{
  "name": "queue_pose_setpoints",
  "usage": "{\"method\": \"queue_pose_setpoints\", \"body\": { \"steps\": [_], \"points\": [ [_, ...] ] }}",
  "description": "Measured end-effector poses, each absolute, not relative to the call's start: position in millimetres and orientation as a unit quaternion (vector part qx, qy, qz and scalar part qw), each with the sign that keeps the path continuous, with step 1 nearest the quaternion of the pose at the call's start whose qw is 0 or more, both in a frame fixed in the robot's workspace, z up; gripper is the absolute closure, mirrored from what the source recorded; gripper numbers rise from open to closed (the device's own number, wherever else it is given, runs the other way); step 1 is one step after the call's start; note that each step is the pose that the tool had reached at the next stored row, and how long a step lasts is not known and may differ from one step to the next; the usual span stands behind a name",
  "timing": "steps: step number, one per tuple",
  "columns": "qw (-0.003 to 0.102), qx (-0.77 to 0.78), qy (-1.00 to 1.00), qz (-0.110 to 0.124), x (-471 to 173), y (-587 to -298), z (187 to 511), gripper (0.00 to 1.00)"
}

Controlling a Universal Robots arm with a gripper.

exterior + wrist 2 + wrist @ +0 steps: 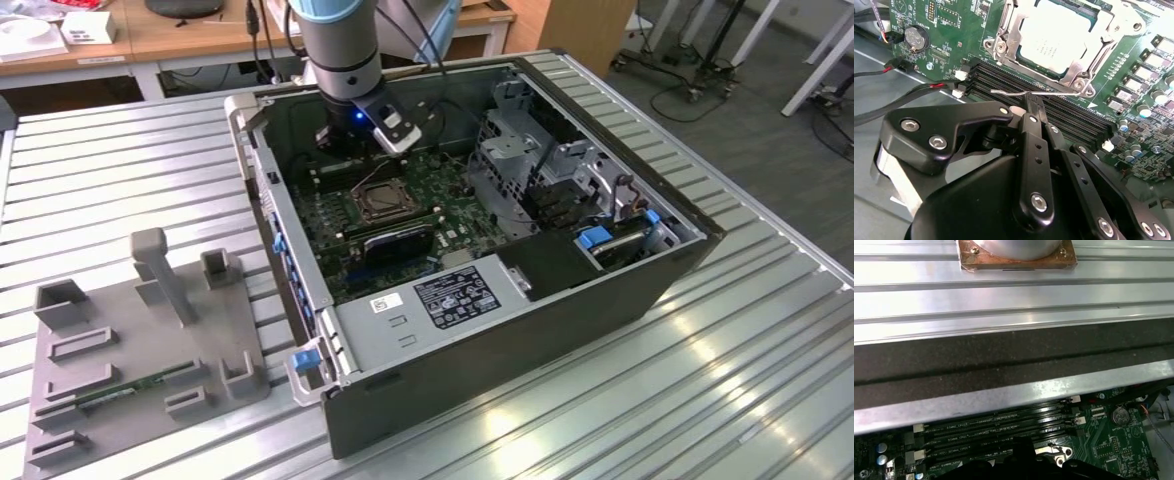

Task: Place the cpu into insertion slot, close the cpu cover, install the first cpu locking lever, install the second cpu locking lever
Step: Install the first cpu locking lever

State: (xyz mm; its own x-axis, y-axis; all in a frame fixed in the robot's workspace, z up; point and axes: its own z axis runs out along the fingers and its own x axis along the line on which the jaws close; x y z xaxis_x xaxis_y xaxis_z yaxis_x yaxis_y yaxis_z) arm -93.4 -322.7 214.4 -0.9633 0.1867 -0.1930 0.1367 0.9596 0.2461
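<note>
Black metal fingers [1033,109] apparently pinch thin silvery wire locking lever [1004,92], eleven o'clock of pale square cpu [382,202] in exterior view.

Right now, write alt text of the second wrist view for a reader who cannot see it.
The black end effector, in the foreground, has its tip at a thin wire locking lever lying over the black memory slots. Beyond it, on the green motherboard, the cpu sits under the closed cpu cover.
</note>
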Motion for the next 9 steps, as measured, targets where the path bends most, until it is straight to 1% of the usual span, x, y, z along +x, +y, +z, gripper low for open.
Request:
{"method": "queue_pose_setpoints", "body": {
  "steps": [9],
  "points": [
    [0.108, 0.082, 0.984, 0.116, -93.3, -324.4, 214.3, 0.89]
  ]
}}
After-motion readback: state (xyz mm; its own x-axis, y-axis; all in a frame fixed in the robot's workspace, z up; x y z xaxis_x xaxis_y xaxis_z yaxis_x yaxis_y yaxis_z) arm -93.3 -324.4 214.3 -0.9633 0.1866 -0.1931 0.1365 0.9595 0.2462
